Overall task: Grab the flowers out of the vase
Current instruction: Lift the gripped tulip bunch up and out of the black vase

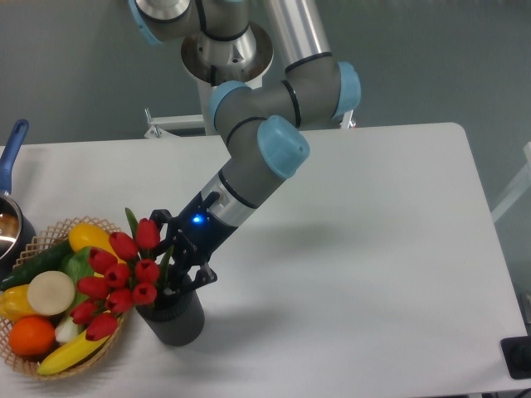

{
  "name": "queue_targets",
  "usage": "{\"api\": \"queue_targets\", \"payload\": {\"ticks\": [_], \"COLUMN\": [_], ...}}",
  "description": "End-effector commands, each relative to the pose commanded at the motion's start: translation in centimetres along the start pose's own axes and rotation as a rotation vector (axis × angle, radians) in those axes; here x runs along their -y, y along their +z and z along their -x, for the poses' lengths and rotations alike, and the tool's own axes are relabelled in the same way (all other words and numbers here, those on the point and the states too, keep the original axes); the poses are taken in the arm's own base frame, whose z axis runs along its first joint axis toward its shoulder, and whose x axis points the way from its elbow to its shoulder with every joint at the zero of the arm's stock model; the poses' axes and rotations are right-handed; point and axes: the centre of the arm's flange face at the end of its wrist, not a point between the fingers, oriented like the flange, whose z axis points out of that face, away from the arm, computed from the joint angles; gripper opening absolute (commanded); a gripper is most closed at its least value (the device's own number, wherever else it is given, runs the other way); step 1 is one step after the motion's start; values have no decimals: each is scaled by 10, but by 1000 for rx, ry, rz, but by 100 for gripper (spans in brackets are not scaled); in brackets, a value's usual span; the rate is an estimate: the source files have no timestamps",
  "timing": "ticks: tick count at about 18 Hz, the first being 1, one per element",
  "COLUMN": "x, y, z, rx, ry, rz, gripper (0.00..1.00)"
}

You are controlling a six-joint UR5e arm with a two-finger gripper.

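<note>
One vase holds about nine red tulip buds; beside the vase, one wicker basket, one pot.

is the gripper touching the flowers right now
Touching, it seems. In the fixed camera view the gripper is about half open around the stems of the flowers just above the vase, with gaps visible between its fingers.

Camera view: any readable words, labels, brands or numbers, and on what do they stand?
None can be read.
The arm's grey and blue shells show no lettering at this size.
The gripper carries only a lit blue dot, not text.
The vase, the flowers and the wicker basket bear no labels.
</note>
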Motion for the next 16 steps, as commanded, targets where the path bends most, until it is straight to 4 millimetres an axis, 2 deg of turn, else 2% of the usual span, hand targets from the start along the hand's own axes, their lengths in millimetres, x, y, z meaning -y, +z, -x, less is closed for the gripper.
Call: {"api": "queue_targets", "payload": {"ticks": [5, 10, 16], "x": [14, 31, 41], "y": [-31, -48, -72], "z": [0, -5, 3], "rx": [8, 2, 8], "ry": [-41, -66, -53], "rz": [-94, -153, -224], "gripper": [51, 51, 51]}}
